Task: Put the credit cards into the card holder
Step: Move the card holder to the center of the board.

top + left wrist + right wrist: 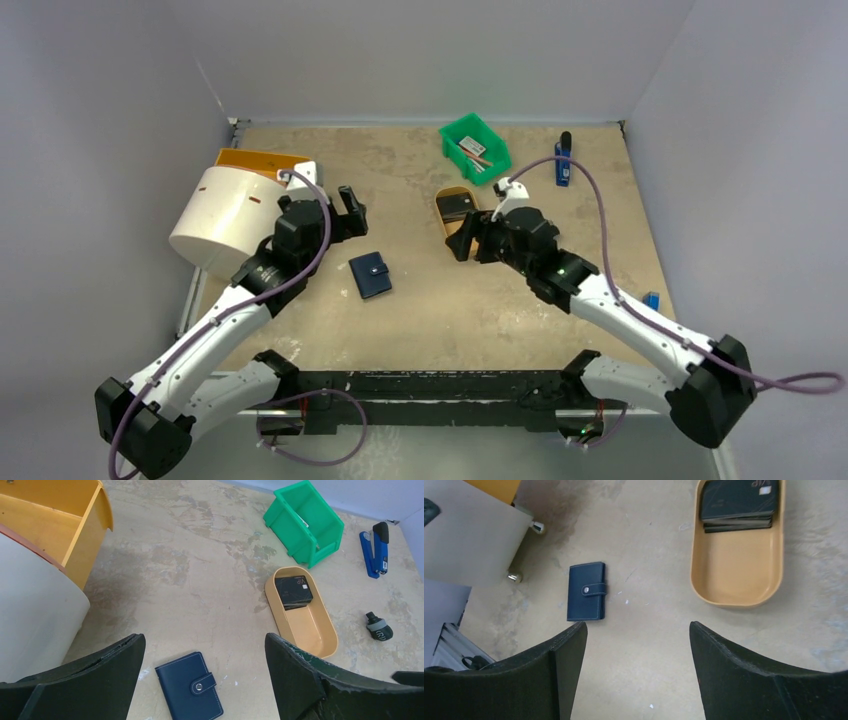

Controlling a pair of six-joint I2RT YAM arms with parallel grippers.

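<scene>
The card holder (370,274) (192,685) (586,591), a navy wallet, lies shut on the table with its snap tab fastened. A stack of black credit cards (458,207) (294,591) (739,502) rests at the far end of a tan oval tray (446,226) (310,625) (739,565). My left gripper (350,212) (204,639) hovers open just behind and left of the card holder, holding nothing. Beside the tray's near end, my right gripper (466,238) (638,626) is open above bare table, its fingers empty.
A green bin (474,147) (305,522) and a blue stapler (563,158) (376,547) sit at the back. A white cylinder (225,220) and an orange box (255,160) (55,520) stand at the left. A small black-grey item (378,628) lies right of the tray.
</scene>
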